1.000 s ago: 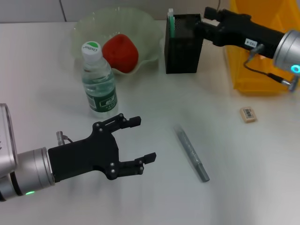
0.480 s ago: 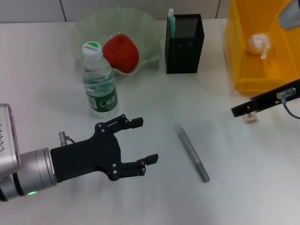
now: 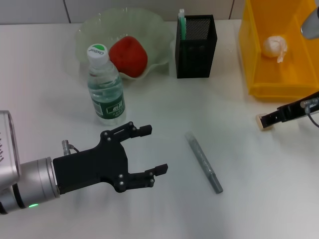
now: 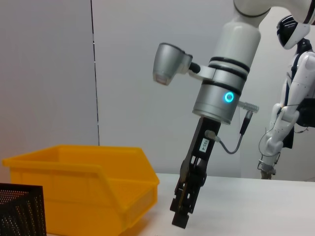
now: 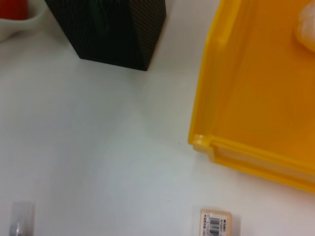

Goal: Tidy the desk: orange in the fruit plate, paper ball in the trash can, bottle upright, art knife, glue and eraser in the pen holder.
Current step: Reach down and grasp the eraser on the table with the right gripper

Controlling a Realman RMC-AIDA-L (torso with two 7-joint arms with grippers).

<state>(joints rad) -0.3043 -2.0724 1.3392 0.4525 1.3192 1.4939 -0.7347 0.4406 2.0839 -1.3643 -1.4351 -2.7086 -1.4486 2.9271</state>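
My right gripper [image 3: 267,119] hangs low over the table, its tip right at the small beige eraser [image 3: 259,121]. It also shows in the left wrist view [image 4: 180,219], pointing down beside the yellow bin [image 4: 78,184]. The eraser [image 5: 215,223] lies just outside the bin in the right wrist view. A grey art knife [image 3: 203,162] lies mid-table. The black mesh pen holder [image 3: 195,47] holds a green-and-white glue stick [image 3: 182,22]. The water bottle [image 3: 104,84] stands upright. A red round fruit [image 3: 128,55] sits in the pale green plate [image 3: 89,30]. A paper ball [image 3: 275,46] lies in the yellow bin [image 3: 259,74]. My left gripper [image 3: 153,149] is open and empty, near the front left.
The yellow bin's front wall stands just behind the eraser and the right gripper. The bottle stands just beyond my left gripper. The art knife's end [image 5: 19,219] shows at the edge of the right wrist view.
My right arm has left the pen holder, swung out to the right and come down by the eraser. The left arm has not moved.
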